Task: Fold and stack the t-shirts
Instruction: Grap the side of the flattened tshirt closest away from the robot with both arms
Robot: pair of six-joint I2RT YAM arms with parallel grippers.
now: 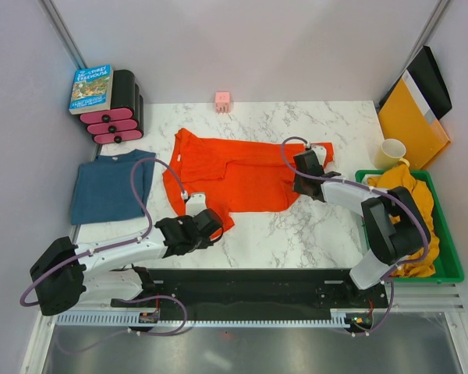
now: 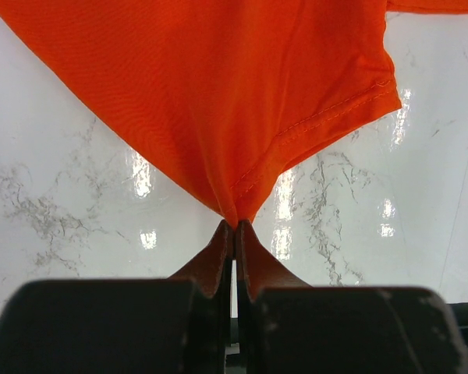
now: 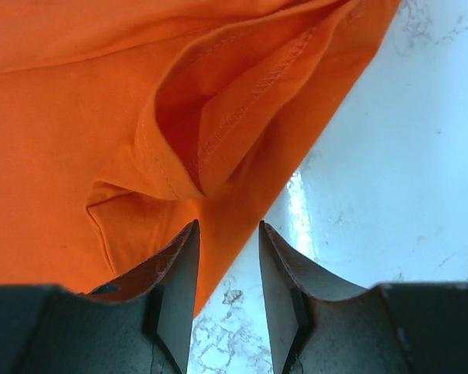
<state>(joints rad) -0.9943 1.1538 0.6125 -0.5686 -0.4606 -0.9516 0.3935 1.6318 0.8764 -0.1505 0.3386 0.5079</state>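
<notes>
Marble table (image 1: 312,234), walled on three sides. Back left: black drawer unit with pink drawer fronts, a paperback book (image 1: 91,87) lying on top of it. Back centre: small pink object (image 1: 222,100), apart from the cloth. Right side: cream mug (image 1: 390,152); beside it a green tray (image 1: 450,261) holding a heap of mustard-yellow t-shirts (image 1: 412,191); behind these a stiff yellow-orange folder (image 1: 409,117) leaning at the wall. The right arm reaches out over the tray's near-left corner. Left side: teal-blue t-shirt (image 1: 109,187), folded to a flat square, just clear of the orange one. Centre: orange-red t-shirt (image 1: 246,175), plain knit, stitched hems showing, lying rumpled and partly doubled over itself, creases along its middle. Its long axis runs across the table from left to right; a narrow tab of cloth sticks out at the far right end; which end is the neck cannot be told. Left gripper (image 2: 234,226): clenched on the shirt's near-left corner, the cloth drawn to a point between the fingertips. Right gripper (image 3: 228,226): jaws parted, grasping nothing, poised at the shirt's right edge with cloth under one finger and bare marble under the other.
</notes>
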